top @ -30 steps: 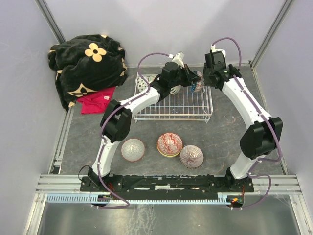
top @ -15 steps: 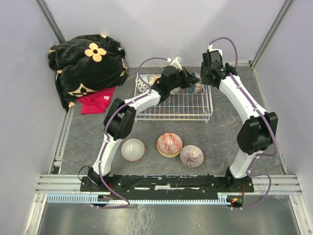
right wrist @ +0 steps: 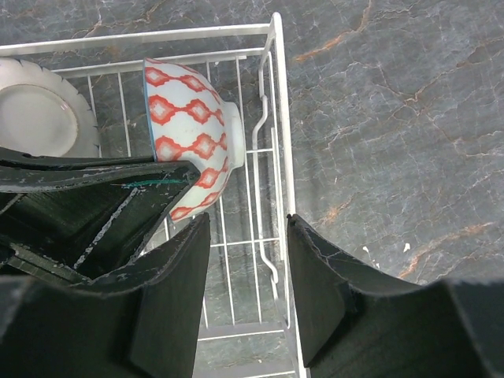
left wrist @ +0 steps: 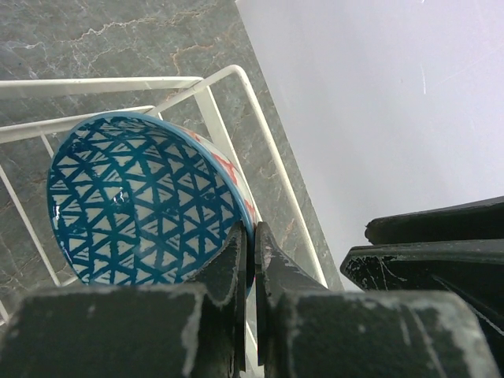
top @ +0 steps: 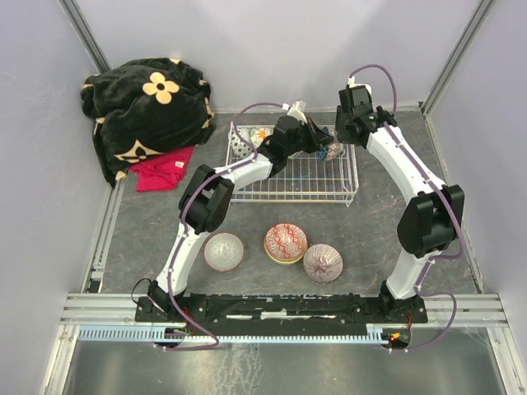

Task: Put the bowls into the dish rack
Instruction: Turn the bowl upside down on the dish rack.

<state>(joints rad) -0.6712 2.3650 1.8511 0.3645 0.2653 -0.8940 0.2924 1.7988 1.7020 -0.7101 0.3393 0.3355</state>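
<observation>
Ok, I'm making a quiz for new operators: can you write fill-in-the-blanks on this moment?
The left gripper pinches the rim of a bowl whose inside shows blue ____.
That bowl's outside is white with ____ diamonds.
The right gripper has its jaws ____.
The bowl is at the dish rack's far ____ corner.
Missing: triangles; red; open; right.

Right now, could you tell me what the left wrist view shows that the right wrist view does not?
Left wrist only: the blue-triangle inside of the bowl, with the left gripper shut on its rim. Right wrist only: that bowl's red-diamond outside, a white bowl beside it, and the right gripper open, holding nothing. Both: the same bowl at a corner of the dish rack, above the grey table.
</observation>
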